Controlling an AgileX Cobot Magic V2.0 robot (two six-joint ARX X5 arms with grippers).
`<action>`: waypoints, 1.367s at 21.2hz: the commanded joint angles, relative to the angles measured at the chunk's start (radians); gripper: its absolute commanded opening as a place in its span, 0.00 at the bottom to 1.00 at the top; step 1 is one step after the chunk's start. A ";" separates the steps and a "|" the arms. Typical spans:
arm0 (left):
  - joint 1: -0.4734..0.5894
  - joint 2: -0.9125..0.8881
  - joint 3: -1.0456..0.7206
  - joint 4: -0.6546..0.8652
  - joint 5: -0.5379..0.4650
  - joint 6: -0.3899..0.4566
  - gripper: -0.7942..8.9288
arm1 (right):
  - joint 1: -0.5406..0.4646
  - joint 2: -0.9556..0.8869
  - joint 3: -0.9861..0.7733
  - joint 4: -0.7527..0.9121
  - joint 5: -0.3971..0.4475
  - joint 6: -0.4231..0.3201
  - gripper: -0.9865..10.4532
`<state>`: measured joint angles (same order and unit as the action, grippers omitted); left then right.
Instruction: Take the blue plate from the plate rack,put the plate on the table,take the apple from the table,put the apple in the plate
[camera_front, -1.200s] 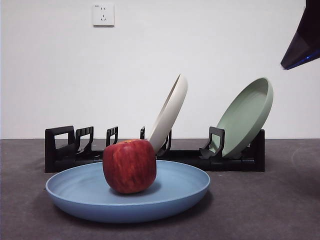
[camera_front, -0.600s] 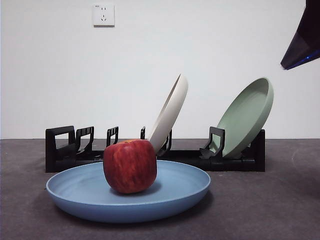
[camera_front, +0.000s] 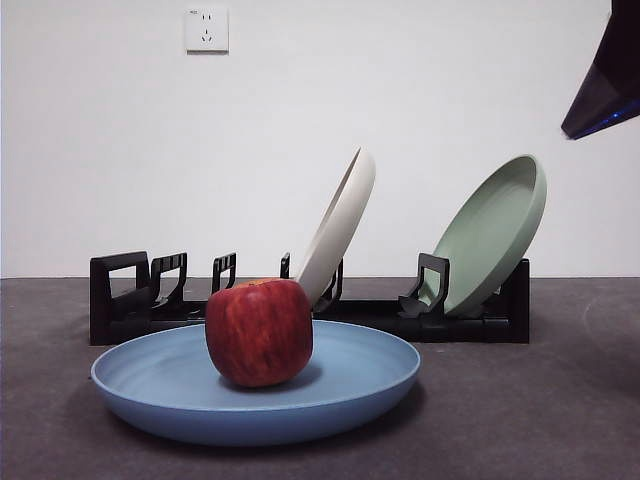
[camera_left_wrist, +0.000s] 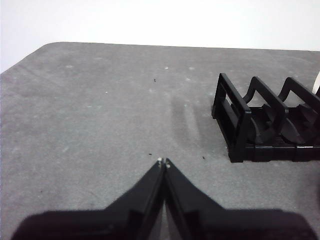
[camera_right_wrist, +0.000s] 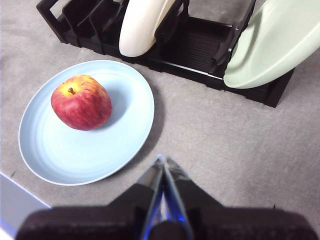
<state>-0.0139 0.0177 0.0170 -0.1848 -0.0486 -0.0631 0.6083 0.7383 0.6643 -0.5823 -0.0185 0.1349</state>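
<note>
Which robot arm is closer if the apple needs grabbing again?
Probably right: the right gripper, jaws shut, looks down on the apple in the blue plate. The left gripper sees only the plate rack.

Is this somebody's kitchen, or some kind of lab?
Probably a lab test bench, not a kitchen: a bare grey table against a blank white wall, staged with only a plate rack holding a white and a green plate, a blue plate and an apple.
</note>
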 joint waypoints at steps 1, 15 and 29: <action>0.003 -0.002 -0.014 0.004 0.002 0.000 0.08 | 0.001 0.000 -0.006 0.006 0.024 -0.013 0.09; 0.003 -0.002 -0.014 0.005 0.002 0.000 0.08 | -0.422 -0.297 -0.174 0.387 0.087 -0.111 0.09; 0.003 -0.002 -0.014 0.004 0.002 0.000 0.08 | -0.512 -0.634 -0.607 0.525 -0.030 -0.131 0.09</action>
<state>-0.0139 0.0177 0.0170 -0.1848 -0.0486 -0.0631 0.0971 0.1169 0.0715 -0.0711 -0.0422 -0.0101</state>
